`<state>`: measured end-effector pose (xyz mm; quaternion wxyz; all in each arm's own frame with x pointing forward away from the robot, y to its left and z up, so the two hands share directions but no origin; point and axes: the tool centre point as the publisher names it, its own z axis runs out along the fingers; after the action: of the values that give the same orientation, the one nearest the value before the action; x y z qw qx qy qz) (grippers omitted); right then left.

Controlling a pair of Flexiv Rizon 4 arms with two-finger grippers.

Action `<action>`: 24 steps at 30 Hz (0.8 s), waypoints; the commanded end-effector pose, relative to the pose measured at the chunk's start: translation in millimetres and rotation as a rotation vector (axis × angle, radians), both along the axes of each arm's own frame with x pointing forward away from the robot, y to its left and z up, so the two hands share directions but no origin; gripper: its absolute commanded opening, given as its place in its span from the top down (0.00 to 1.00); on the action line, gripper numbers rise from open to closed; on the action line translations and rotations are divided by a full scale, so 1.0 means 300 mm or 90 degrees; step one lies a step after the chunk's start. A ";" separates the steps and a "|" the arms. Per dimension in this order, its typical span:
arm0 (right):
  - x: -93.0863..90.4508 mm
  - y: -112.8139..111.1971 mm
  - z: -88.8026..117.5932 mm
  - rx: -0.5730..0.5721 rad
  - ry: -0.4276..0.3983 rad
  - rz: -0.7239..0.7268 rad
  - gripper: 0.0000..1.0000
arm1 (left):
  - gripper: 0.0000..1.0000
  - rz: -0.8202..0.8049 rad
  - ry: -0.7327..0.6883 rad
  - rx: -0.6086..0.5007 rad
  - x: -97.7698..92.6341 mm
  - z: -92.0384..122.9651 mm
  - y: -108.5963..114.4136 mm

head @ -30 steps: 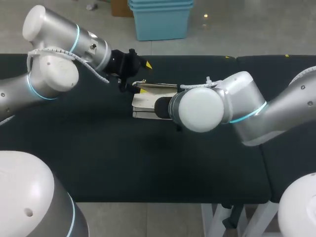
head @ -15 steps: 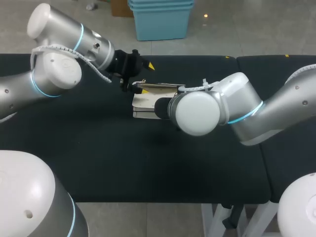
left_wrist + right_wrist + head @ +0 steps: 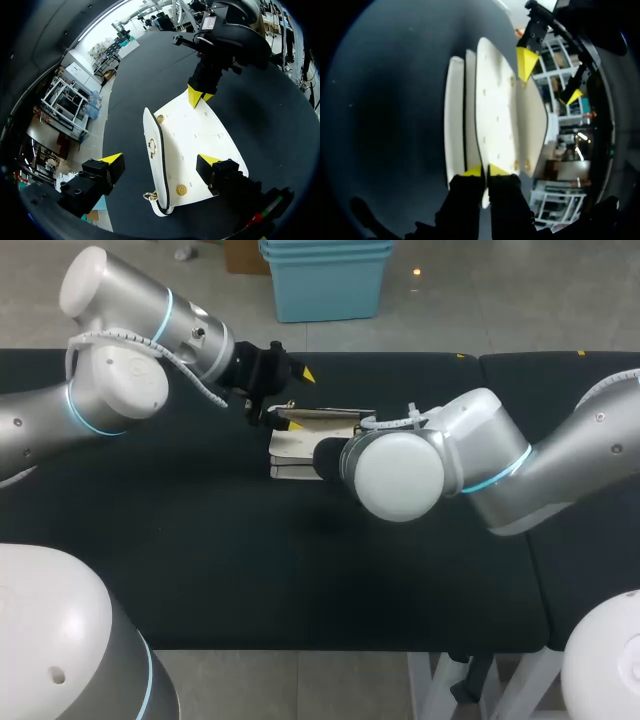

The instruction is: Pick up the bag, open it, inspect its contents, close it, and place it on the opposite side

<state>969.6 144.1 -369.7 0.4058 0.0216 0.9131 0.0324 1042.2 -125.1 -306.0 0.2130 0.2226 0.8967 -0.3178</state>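
The white bag lay on the black table, toward its far side and near the middle, between my two arms. My right gripper had its two yellow tips pressed close on the bag's flap — the flap's edge ran between them, pinched from both sides. In that wrist view the flap stood lifted away from the bag's body, whose paler layers showed alongside it with a dark gap between. In the head view my right arm came in from the right and its big white joint covered that gripper, so only the left part of the bag showed past it.

My left gripper hung over the bag's other end, spread wide — one tip out over bare table beside the bag's black-trimmed edge, the other above the white panel. I could not tell whether either tip touched the bag. From the left wrist view the panel carried small gold studs near its corners and a gold clasp on the dark edge. At the panel's far end the tips of my right gripper met on its edge. In the head view my left arm came in from the left, and its gripper sat just behind the bag's back left corner, one tip raised over the table beyond the bag and the other down by the end of the flap.
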 end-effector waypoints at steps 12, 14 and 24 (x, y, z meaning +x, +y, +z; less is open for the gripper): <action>-0.025 0.005 -0.018 -0.005 -0.014 -0.032 1.00 | 0.10 0.033 -0.076 -0.044 -0.007 -0.018 -0.016; -0.025 0.005 -0.018 -0.005 -0.014 -0.032 1.00 | 0.27 0.033 -0.070 -0.049 0.002 -0.025 -0.024; -0.025 0.005 -0.018 -0.005 -0.014 -0.032 1.00 | 1.00 0.035 -0.048 -0.066 0.050 -0.054 -0.018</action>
<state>961.6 143.9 -373.0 0.4153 0.0417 0.9085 0.0193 1049.3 -129.9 -316.9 0.2683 0.1956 0.8781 -0.3446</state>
